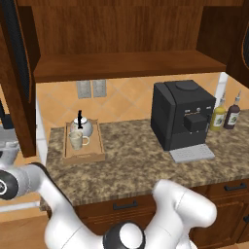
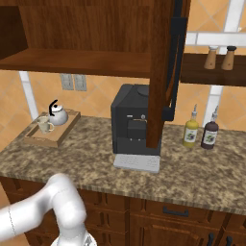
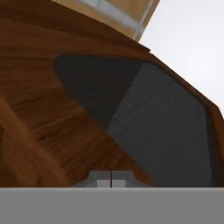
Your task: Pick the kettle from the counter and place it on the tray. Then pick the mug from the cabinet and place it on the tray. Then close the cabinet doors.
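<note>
The squat silver kettle (image 1: 81,126) and cream mug (image 1: 76,140) are set on the light-brown wooden tray (image 1: 97,146), 2 dark-wood cabinet doors (image 2: 160,72) are left open, and the hand's grip cannot be told.

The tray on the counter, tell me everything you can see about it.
The tray is a light-brown wooden rectangle with low raised sides, lying flat at the left end of the granite counter near the tiled wall. It holds the kettle towards the back and the cream mug in front of it. Nothing grips it.
</note>
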You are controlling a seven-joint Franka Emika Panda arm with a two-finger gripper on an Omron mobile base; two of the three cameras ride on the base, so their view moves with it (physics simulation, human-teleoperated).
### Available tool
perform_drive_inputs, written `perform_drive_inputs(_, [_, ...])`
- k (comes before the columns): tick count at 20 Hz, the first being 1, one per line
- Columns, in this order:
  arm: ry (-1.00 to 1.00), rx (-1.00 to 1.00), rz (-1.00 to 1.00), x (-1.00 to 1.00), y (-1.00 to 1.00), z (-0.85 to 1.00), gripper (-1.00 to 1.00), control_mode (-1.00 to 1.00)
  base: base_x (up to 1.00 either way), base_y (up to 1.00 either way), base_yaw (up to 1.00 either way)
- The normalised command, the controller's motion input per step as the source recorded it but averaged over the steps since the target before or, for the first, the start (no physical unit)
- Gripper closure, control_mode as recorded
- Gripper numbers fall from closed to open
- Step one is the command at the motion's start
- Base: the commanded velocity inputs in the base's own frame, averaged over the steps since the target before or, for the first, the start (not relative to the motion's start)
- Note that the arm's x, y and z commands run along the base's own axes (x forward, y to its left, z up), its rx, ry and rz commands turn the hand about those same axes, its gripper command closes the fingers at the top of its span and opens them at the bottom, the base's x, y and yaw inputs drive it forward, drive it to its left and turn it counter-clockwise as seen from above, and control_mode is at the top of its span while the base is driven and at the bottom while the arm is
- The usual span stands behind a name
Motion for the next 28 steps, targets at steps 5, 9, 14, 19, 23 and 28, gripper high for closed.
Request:
perform_drive_inputs(5, [-0.26,0.50,-0.18,0.02,-0.37,0.30,1.00,-1.00,0.00,0.00,0.00])
perform_drive_inputs(9, [-0.06,0.40,-0.14,0.00,-0.69,0.30,1.00,-1.00,0.00,0.00,0.00])
perform_drive_inputs(14, [0.28,0.07,-0.04,0.06,-0.93,0.11,1.00,-1.00,0.00,0.00,0.00])
perform_drive_inputs(19, [0.46,-0.17,0.00,0.47,-0.76,0.00,1.00,-1.00,0.00,0.00,0.00])
perform_drive_inputs(23, [0.42,-0.25,0.14,0.50,-0.85,-0.02,1.00,-1.00,0.00,0.00,0.00])
perform_drive_inputs(28, [0.36,-0.16,0.29,0.52,-0.73,-0.02,1.00,-1.00,0.00,0.00,0.00])
